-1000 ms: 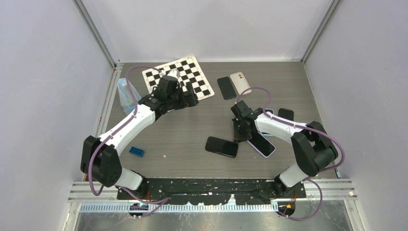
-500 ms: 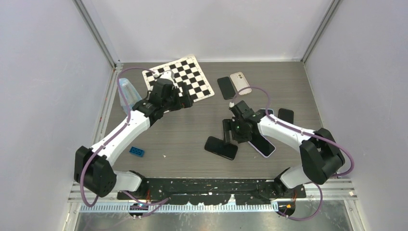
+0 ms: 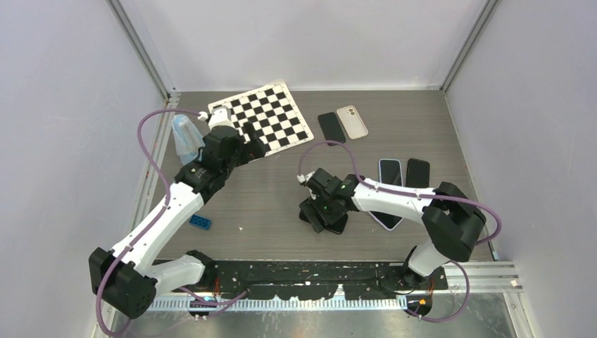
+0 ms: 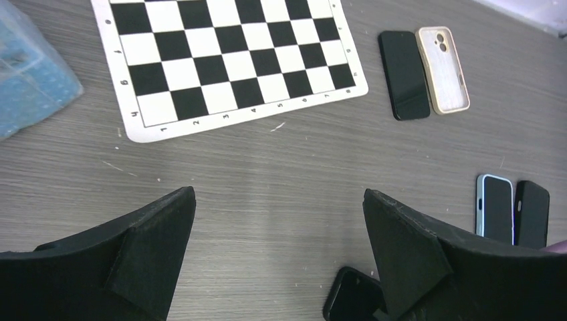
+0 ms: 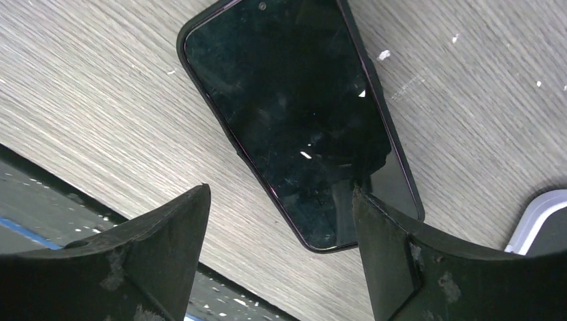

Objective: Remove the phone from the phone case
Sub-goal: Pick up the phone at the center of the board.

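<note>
Phone (image 5: pixel 294 127): screen up, seated in its dark case (image 5: pixel 414 197), flat on the table (image 5: pixel 87 87), front-centre. Right gripper (image 5: pixel 279 200) hovers just above it, fingers spread wide, holding nothing; the phone's lower end shows between them. Left gripper (image 4: pixel 277 197) is spread wide and empty, well apart by the chessboard (image 4: pixel 227 60).

Step, judged: approach for a grasp, with phone and case not yet parted.

Next calls for: descend, clamp the long edges, then probably the 2nd arm to peel 1 corner.

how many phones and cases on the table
6: black phone and beige case beside the chessboard; light-blue-edged phone and black one further right; dark phone below the right gripper; lavender one half hidden beside it.
</note>
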Available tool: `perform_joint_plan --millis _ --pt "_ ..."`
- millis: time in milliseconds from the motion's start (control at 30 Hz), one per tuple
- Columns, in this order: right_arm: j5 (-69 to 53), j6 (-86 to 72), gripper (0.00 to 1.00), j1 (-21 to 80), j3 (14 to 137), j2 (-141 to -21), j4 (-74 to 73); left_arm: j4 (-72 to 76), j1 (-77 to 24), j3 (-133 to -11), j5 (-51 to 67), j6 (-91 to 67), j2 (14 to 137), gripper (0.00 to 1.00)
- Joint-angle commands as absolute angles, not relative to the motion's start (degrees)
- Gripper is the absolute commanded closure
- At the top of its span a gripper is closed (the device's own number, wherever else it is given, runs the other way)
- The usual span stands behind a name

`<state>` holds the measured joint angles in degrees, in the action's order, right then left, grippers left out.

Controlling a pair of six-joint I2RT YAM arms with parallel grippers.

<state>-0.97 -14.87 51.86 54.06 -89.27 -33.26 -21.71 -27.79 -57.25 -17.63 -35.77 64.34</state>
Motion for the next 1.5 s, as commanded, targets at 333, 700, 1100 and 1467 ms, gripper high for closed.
perform_joint_plan --millis 333,700,1100,1467 --pt "13.80 -5.16 0.11 56.95 59.18 -94.76 -36.69 -19.32 -27.07 -57.95 -21.41 -34.95 62.86 0.00" --pt "11.76 -3.23 0.00 56.98 60.17 -99.08 -35.53 -19.85 -26.33 -58.16 -20.39 -34.10 63.59 0.00" --pt "1.90 -3.26 0.00 53.97 61.55 -101.97 -36.67 -20.46 -25.86 -58.18 -20.74 -33.93 61.69 0.00" --pt "6.97 -7.55 0.32 52.78 62.45 -101.64 -34.75 -21.52 -25.75 -57.49 -21.60 -34.16 59.19 0.00"
